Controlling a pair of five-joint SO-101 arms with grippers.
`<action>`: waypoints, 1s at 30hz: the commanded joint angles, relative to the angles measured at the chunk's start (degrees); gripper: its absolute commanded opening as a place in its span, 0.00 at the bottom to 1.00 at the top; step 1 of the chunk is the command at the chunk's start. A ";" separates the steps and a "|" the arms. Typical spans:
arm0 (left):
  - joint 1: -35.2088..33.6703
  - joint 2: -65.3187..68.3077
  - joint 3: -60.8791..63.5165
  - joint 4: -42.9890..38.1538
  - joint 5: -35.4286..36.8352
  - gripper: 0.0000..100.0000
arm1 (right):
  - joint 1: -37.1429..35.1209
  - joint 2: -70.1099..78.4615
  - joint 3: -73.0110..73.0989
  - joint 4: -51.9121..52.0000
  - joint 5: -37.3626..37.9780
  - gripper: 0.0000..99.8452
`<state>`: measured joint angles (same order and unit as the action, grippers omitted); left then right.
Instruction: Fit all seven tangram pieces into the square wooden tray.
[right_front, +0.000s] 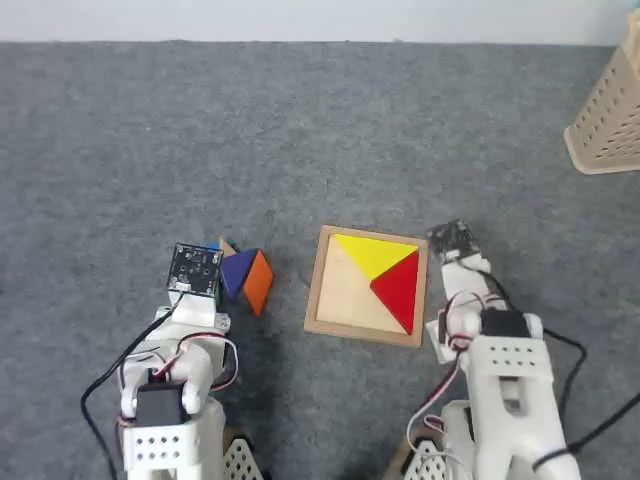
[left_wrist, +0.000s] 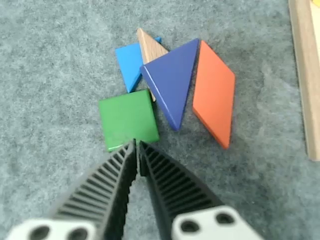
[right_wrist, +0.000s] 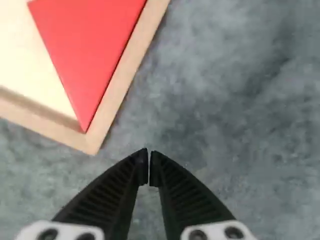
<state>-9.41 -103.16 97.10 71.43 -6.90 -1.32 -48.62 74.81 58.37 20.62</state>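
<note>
The square wooden tray (right_front: 318, 288) lies mid-table and holds a yellow triangle (right_front: 372, 253) and a red triangle (right_front: 401, 287). Left of it lies a cluster of loose pieces: an orange parallelogram (left_wrist: 214, 93), a dark blue triangle (left_wrist: 173, 82), a green square (left_wrist: 128, 119), a light blue piece (left_wrist: 129, 63) and a plain wooden triangle (left_wrist: 150, 46). My left gripper (left_wrist: 136, 145) is shut, its tips at the green square's near edge. My right gripper (right_wrist: 148, 159) is shut over the carpet, just off the tray's corner (right_wrist: 93, 144) beside the red triangle (right_wrist: 87, 50).
Grey carpet covers the table. A perforated beige container (right_front: 610, 108) stands at the far right. The dark blue triangle (right_front: 236, 270) and orange parallelogram (right_front: 259, 281) show beside the left arm's wrist in the high view.
</note>
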 joint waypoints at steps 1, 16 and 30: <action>-1.67 0.00 -0.48 -4.57 -2.99 0.01 | 1.80 -1.89 0.26 -1.45 0.88 0.01; -7.82 16.00 -28.79 0.79 -26.81 0.14 | 11.30 -2.42 4.84 -4.79 0.62 0.01; 10.02 85.01 -70.81 8.00 -12.84 0.11 | 10.95 -2.42 5.36 -5.49 0.70 0.01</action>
<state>-5.80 -30.11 32.04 82.33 -24.48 9.05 -49.41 80.53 54.07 20.53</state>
